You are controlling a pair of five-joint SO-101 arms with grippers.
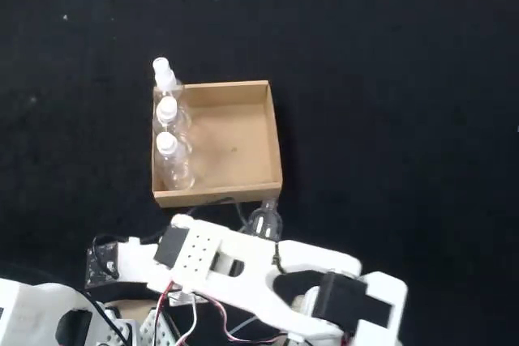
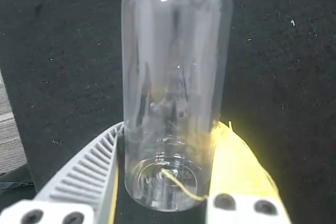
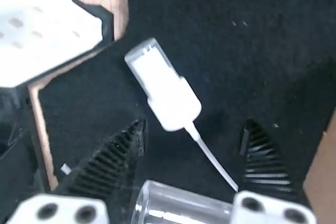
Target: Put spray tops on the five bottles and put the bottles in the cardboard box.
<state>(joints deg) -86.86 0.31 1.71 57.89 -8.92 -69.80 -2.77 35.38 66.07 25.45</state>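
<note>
My left gripper [image 2: 170,129] is shut on a clear bottle [image 2: 176,87] with no spray top; a white ribbed finger [image 2: 89,171] and a yellow-taped finger [image 2: 236,166] press on its lower end. A white spray top [image 3: 163,90] with its thin tube [image 3: 212,161] lies on the black cloth between the black fingers of my right gripper [image 3: 194,129], which is open. A clear bottle rim [image 3: 178,205] sits close under that camera. Three capped bottles [image 1: 168,115] stand along the left wall of the cardboard box [image 1: 272,135].
Both white arms [image 1: 243,269] crowd the table's near edge just in front of the box. The other arm's white housing [image 3: 42,24] lies close beside the spray top. Black cloth [image 1: 389,119] covers the table around the box.
</note>
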